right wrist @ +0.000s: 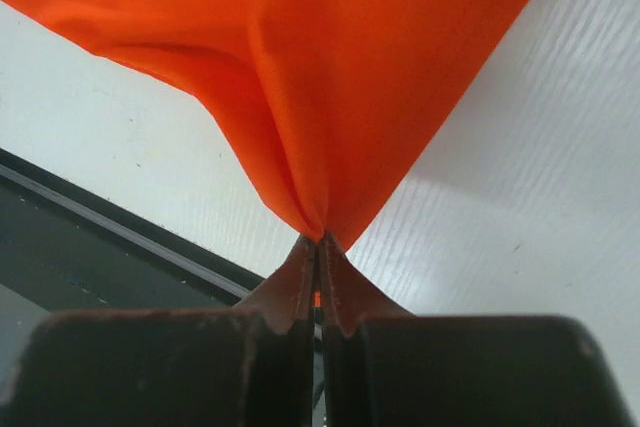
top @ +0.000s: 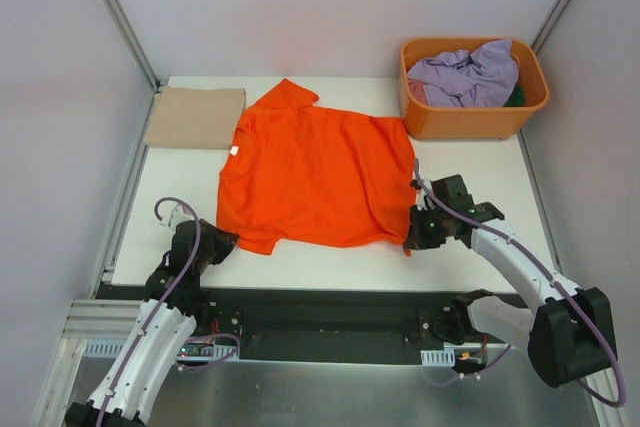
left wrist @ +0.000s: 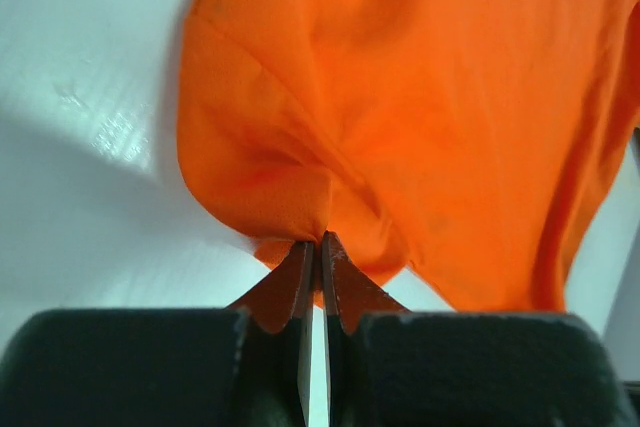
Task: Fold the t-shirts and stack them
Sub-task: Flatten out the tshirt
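Two grippers sit low in the frame. The left gripper [top: 218,243], jaws pressed tight together, pinches the lower-left corner of one orange t-shirt [top: 320,177]; the right gripper [top: 412,237] pinches its lower-right corner likewise. That shirt lies spread mid-frame on the white table [top: 165,222]. Farther up, one folded tan t-shirt [top: 195,117] lies upper left. One orange basket [top: 465,125] upper right holds one lavender t-shirt [top: 465,75] and a sliver of dark green cloth [top: 516,97].

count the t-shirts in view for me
4. The orange shirt lies spread flat in the middle; the tan shirt sits folded at the far left; the lavender shirt and a sliver of green shirt are in the basket, which may hide more.
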Available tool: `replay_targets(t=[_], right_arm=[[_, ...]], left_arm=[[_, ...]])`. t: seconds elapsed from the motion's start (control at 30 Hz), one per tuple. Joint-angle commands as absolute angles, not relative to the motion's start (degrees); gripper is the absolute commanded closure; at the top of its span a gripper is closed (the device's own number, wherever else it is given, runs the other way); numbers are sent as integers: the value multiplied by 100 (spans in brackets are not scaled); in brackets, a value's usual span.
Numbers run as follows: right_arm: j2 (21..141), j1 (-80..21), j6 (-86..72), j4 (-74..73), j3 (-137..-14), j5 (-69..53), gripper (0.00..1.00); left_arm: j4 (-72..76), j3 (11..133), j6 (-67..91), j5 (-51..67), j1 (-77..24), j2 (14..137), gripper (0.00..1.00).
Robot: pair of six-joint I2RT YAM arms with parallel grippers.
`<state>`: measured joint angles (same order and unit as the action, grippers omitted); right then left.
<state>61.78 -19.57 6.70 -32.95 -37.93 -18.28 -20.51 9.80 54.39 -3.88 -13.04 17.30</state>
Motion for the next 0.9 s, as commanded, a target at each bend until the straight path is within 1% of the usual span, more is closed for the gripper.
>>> replay_targets(t=[0.0, 0.2, 0.37, 0.5, 0.57, 0.6, 0.77, 0.87], right_arm=[[5802, -2065, -191, -3059, -3332, -1952, 99], [5178, -2109, -632, -3286, -3041, -1899, 99], [4755, -2136, -756, -3804, -3093, -1538, 99], [4492, -2284, -1010, -4087, -3033, -1704, 98], [4395, -2451, -1168, -4192, -2953, -1924, 96], [4360, -2565, -1247, -4288, -2936, -1890, 94], [4202, -3145, -1844, -4667, -2795, -1337, 91], [4009, -3392, -2144, -4676, -2681, -1240, 87]], left_arm=[[-2144, 922, 6152, 237, -1292, 1802, 100], [-3118, 1423, 6459, 35, -1292, 1460, 100], [-4375, 2038, 6776, -930, -1292, 801, 100], [-4851, 2267, 6776, -1055, -1292, 580, 100], [-4939, 2268, 6811, -976, -1292, 597, 100], [-5026, 2276, 6864, -976, -1292, 606, 100], [-5843, 2504, 7329, -1440, -1292, 537, 100], [-5977, 2566, 7444, -1573, -1292, 405, 100]])
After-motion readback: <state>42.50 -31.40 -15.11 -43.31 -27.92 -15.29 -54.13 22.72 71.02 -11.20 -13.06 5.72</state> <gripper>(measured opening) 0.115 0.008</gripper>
